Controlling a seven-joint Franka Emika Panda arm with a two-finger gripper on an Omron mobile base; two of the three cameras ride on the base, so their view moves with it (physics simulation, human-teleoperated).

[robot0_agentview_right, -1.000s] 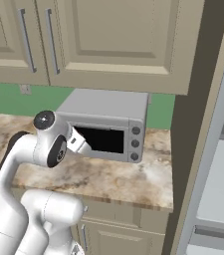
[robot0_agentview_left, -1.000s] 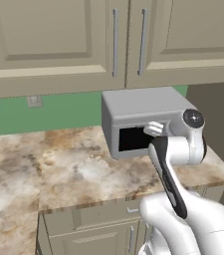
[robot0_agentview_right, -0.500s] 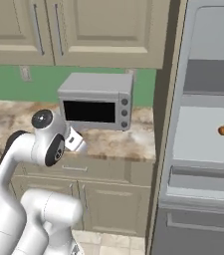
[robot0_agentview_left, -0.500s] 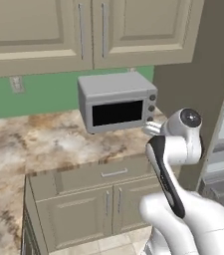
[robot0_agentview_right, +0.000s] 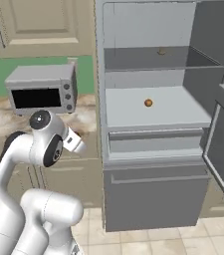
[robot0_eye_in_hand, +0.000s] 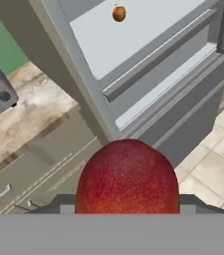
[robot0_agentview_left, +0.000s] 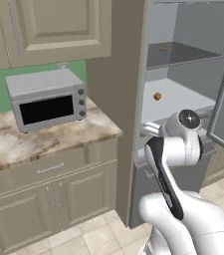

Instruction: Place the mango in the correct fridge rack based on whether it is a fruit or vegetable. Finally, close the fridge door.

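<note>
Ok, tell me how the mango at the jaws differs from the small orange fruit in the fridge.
The mango is deep red and oval; the small orange fruit is orange and rounder. The mango is held up outside the fridge, while the orange fruit rests on the pale fridge rack. Both have smooth skin.

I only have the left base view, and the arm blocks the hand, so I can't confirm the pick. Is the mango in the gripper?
Observer: Yes. In the hand view the mango sits in the gripper, which is shut on it.
Operator: Is the hand facing the fridge rack?
Observer: Roughly. The hand view looks over the mango at the fridge rack, with the small orange fruit lying on it further in.
Operator: What's below the rack, behind my arm?
Observer: The right base view shows a grey drawer front with a horizontal handle, shut.
</note>
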